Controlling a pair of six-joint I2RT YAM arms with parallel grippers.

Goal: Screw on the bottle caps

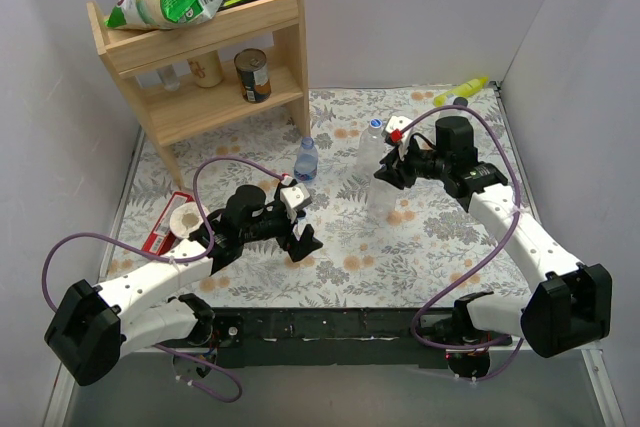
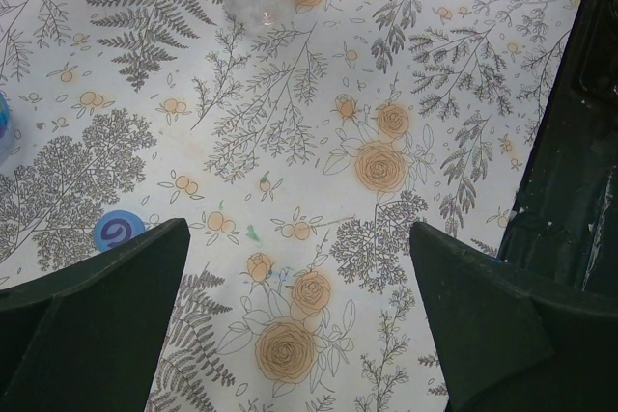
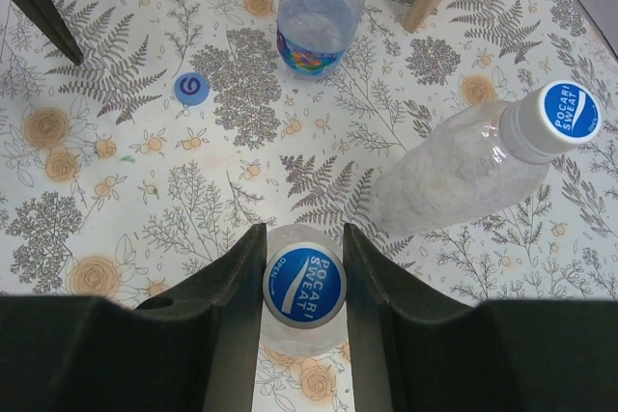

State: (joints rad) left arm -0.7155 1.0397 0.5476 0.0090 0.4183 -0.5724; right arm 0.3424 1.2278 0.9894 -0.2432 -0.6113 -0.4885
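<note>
Your right gripper is clamped on a blue cap at bottom centre, seated on a clear bottle; next, release it. At upper right a second bottle is capped; the labelled bottle stands top centre; a loose cap lies upper left. Your left gripper gapes wide, holding nothing.

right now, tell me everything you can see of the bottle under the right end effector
The clear plastic bottle stands upright on the floral tablecloth, right of centre. Its blue cap, printed Pocari Sweat in white, sits on the neck, gripped from both sides by the right end effector. Whether the cap is fully screwed down cannot be told.
</note>
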